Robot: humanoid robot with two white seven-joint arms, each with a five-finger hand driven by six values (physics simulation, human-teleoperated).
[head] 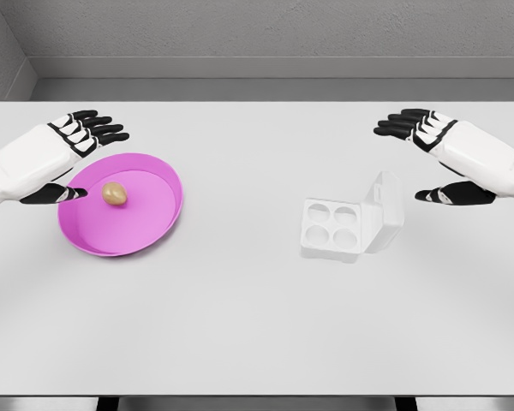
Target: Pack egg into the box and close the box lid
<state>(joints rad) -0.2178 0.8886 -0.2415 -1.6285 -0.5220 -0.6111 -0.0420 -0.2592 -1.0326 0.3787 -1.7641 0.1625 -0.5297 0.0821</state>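
Note:
A tan egg (114, 193) lies in a shallow pink plate (158, 218) on the left of the white table. A white egg box (343, 227) with several round cups sits right of centre, its clear lid (387, 202) standing open at the right side. My left hand (77, 158) hovers at the plate's left rim, fingers spread, thumb near the rim, holding nothing. Beyond the lid, my right hand (424, 158) is held with its fingers spread and empty.
The white table (240, 325) stretches wide in front of plate and box. Its far edge lies short of a grey wall, and the near edge runs along the bottom of the view.

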